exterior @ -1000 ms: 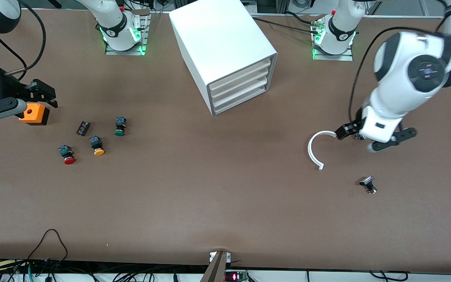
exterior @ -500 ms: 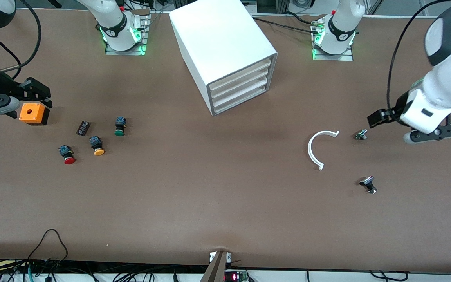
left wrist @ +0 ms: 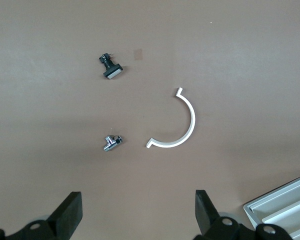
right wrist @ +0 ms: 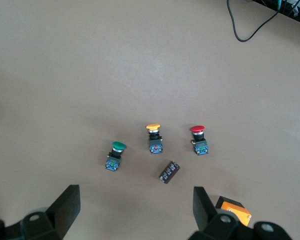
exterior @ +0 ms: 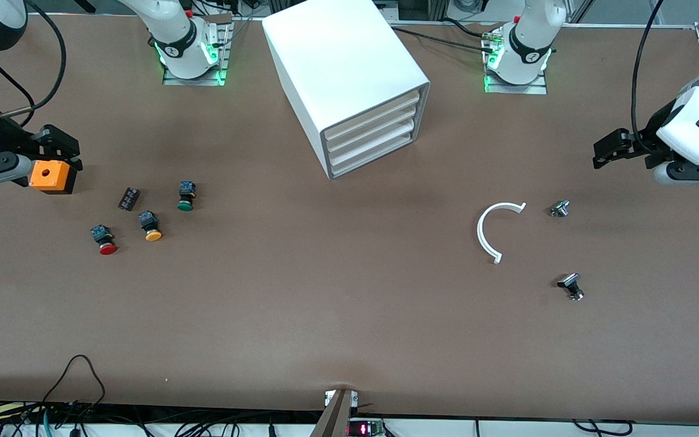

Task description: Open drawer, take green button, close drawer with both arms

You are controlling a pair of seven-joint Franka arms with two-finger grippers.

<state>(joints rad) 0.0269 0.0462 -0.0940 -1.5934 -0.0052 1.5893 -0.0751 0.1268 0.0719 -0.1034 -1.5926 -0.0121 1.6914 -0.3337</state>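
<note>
- Drawer [exterior: 372,153], lowest of four in the white cabinet [exterior: 343,67], is shut; the green button [exterior: 185,196] lies out on the counter [exterior: 325,291], near the right arm's end.
- Left gripper [exterior: 613,149]: fingers [left wrist: 70,214] apart, empty, high over the counter near the white arc [exterior: 490,230].
- Right gripper [exterior: 58,145]: fingers [right wrist: 65,205] apart, empty, above the orange box [exterior: 50,175].
- Judgement: one arm should approach the drawer front squarely, hook its lip, and pull straight while the other arm steadies the cabinet.

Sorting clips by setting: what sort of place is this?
Likely a robotics lab bench: two arm bases bolted to a brown table, loose cables along its edge, and test props such as a white drawer cabinet and push buttons.
</note>
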